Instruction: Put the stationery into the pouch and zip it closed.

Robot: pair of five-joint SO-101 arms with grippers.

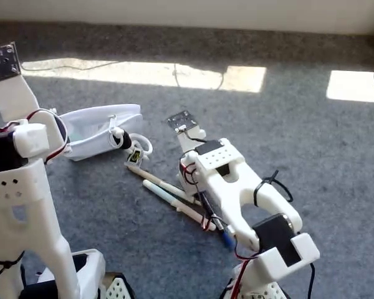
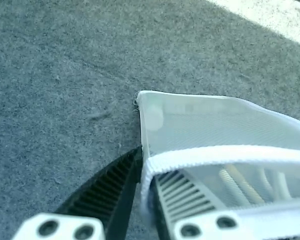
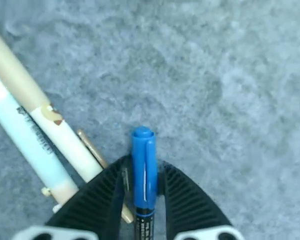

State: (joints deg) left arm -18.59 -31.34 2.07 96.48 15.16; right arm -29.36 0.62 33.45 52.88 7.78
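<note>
I had right end effector [image 3: 144,162] closed on blue pen [image 3: 144,177], lengthwise | pouch [image 1: 103,131] well beyond it, rim pinched by left end effector [image 2: 145,165].

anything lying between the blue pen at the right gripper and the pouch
Yes. A beige pen and a pale blue pen lie flat on the carpet between the blue pen, in the right gripper, and the pouch held by the left gripper. Both lie low, so a lifted carry would probably pass over them.
</note>
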